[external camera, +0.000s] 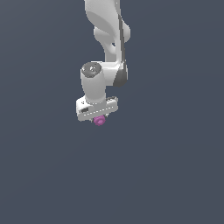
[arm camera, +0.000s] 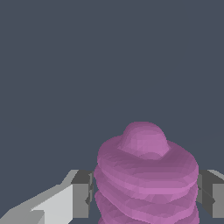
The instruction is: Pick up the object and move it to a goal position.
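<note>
One purple knob sits right between your gripper pads, clamped from both sides, ridged long axis running out past the tips, rounded end outermost.

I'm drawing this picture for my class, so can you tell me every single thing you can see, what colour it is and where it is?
Lumpy ridged piece: one, magenta-purple, sitting between the two fingers; in the exterior view it peeks out just under the white hand.
Background: one flat, plain dark blue-grey area, all around. No marker for a goal spot shows in either view.
Robot arm: one, white with dark grey joints, coming down from the top of the exterior view.
Gripper: one, white, at the arm's lower end, pointing down.
Fingers: two, grey with dark pads, one on each side of the purple piece and close against its ridges.
</note>
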Robot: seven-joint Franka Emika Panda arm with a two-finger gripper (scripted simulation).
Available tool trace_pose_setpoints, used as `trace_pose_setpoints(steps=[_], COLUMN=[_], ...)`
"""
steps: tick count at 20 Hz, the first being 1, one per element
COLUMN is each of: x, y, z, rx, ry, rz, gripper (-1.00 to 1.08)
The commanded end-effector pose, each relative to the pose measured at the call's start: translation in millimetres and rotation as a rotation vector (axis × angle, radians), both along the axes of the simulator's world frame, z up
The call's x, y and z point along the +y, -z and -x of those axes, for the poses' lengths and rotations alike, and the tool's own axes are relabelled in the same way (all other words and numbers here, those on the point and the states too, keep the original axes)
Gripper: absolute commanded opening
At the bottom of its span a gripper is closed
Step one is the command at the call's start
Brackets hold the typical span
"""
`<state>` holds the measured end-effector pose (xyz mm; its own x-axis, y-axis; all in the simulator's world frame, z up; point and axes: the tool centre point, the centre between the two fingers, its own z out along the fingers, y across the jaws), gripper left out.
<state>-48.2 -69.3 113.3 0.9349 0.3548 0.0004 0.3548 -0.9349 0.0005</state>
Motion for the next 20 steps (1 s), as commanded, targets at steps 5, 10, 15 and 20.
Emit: trace_pose_setpoints(steps=[5, 10, 15, 20], x=[17, 30, 43, 56], y=[-66, -119, -171, -221], z=[-12, -22, -33, -44], rx=[0.000, 0.000, 0.000, 0.000], ry=[-0.001, -0.001, -0.001, -0.001], rz=[0.000, 0.000, 0.000, 0.000], gripper=[-1.00, -1.00, -1.00, -1.00])
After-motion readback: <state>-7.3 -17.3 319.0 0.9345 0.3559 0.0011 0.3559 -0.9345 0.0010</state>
